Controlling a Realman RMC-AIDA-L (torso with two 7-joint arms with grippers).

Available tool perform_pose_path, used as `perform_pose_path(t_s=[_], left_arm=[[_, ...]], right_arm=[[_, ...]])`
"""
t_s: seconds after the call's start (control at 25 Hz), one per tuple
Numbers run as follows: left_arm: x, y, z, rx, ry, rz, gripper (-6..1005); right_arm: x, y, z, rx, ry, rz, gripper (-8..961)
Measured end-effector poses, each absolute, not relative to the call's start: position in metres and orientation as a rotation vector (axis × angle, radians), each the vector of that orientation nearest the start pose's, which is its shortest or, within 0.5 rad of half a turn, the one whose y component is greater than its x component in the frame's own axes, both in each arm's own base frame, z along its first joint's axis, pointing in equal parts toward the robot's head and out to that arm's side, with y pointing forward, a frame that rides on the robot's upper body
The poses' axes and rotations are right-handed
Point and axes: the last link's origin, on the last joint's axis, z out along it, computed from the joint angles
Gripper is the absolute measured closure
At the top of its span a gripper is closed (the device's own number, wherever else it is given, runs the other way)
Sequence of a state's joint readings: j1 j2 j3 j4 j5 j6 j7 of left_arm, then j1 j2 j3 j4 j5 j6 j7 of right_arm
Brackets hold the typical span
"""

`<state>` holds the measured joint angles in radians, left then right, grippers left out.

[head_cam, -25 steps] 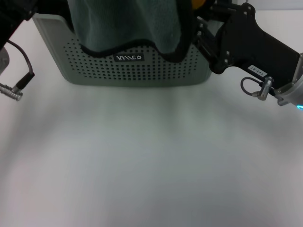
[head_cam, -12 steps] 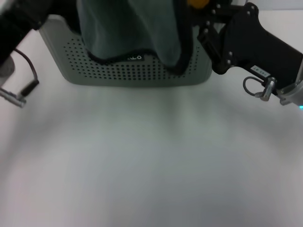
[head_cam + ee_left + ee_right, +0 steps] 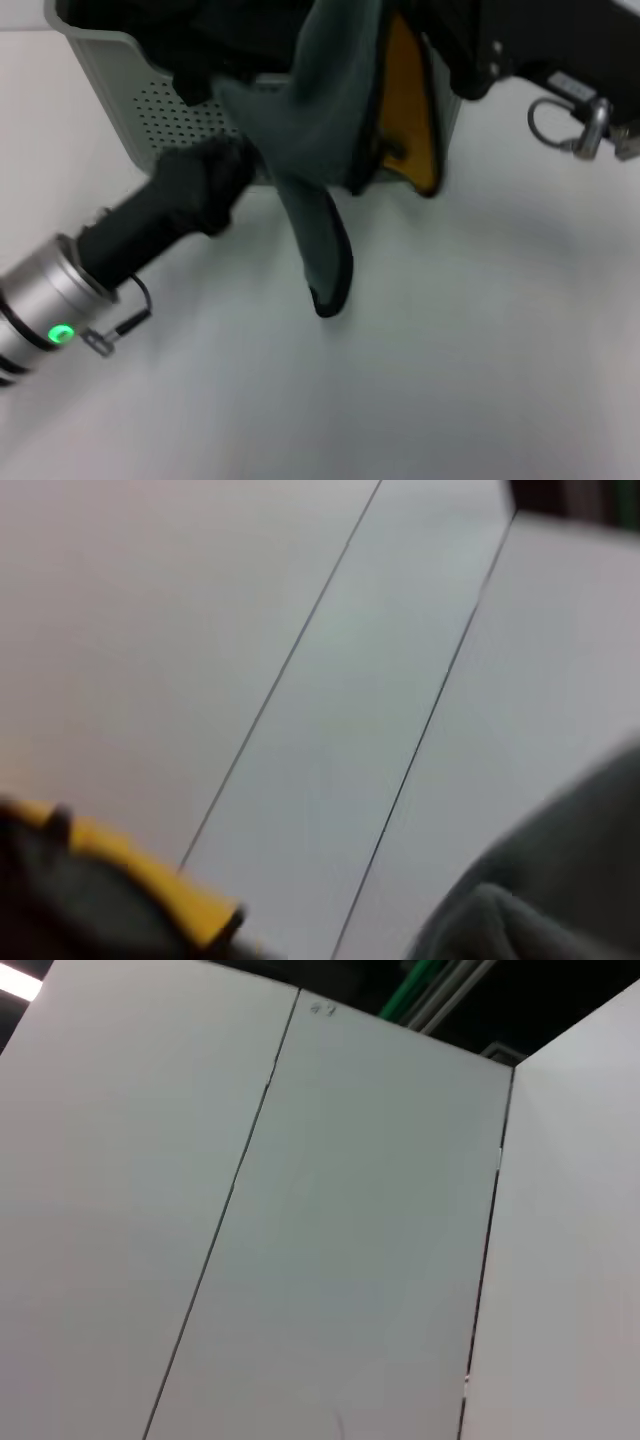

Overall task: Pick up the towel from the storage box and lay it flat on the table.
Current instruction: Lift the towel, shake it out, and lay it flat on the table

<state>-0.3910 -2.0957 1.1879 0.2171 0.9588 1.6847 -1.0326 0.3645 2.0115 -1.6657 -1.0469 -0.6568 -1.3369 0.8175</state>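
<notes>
The towel [image 3: 320,150] hangs bunched in front of the storage box [image 3: 105,75]. Its teal side faces left and its mustard-yellow side [image 3: 405,100] faces right. Its lowest black-edged corner [image 3: 328,290] reaches down to the white table [image 3: 450,350]. My left gripper [image 3: 215,95] reaches up from the lower left and is shut on the towel's left edge. The left wrist view shows the towel close up, yellow [image 3: 130,875] and teal [image 3: 560,880]. My right gripper [image 3: 450,50] is at the top right against the towel's yellow side, with its tip hidden.
My left arm's silver forearm [image 3: 45,300], with a green light, crosses the table's left side. A cable loop [image 3: 575,125] hangs from the right arm. The right wrist view shows white wall panels [image 3: 300,1210] with a dark space and green pipes above.
The view has not shifted. The towel, earlier spread wide over the box front, is now bunched and hangs lower with a corner down at the table. The left arm has swung down from the upper left.
</notes>
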Motion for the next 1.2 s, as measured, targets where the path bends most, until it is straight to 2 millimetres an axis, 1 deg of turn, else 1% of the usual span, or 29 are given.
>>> perform_pose_path(t_s=[0.12, 0.24, 0.36, 0.48, 0.56, 0.64, 0.72, 0.88, 1.04, 1.08, 1.2], left_arm=[[-0.257, 0.271, -0.040, -2.246, -0.713, -1.429, 958], [-0.261, 0.270, -0.048, -2.252, -0.730, -1.379, 913], [-0.271, 0.266, -0.054, -2.233, -0.753, -1.311, 868], [-0.282, 0.257, -0.054, -2.175, -0.746, -1.272, 818], [-0.284, 0.255, -0.053, -2.161, -0.740, -1.270, 778], [-0.288, 0.245, -0.050, -2.125, -0.707, -1.278, 738], [-0.287, 0.234, -0.047, -2.126, -0.657, -1.313, 699], [-0.276, 0.216, -0.048, -2.205, -0.567, -1.400, 619], [-0.264, 0.204, -0.057, -2.354, -0.474, -1.439, 432], [-0.263, 0.202, -0.058, -2.363, -0.455, -1.445, 385], [-0.259, 0.194, -0.053, -2.359, -0.400, -1.506, 342]], right_arm=[[0.089, 0.317, 0.027, -2.263, -0.369, 1.457, 945], [0.075, 0.320, 0.034, -2.233, -0.407, 1.442, 944], [0.064, 0.322, 0.040, -2.214, -0.431, 1.411, 944], [0.054, 0.324, 0.044, -2.204, -0.451, 1.371, 944], [0.047, 0.326, 0.046, -2.191, -0.467, 1.333, 944], [0.043, 0.327, 0.047, -2.183, -0.477, 1.314, 943], [0.038, 0.329, 0.049, -2.181, -0.480, 1.305, 943], [0.029, 0.335, 0.048, -2.190, -0.486, 1.307, 943], [0.016, 0.343, 0.045, -2.179, -0.485, 1.290, 942], [0.013, 0.346, 0.045, -2.176, -0.484, 1.284, 942], [0.005, 0.353, 0.043, -2.173, -0.482, 1.271, 942]])
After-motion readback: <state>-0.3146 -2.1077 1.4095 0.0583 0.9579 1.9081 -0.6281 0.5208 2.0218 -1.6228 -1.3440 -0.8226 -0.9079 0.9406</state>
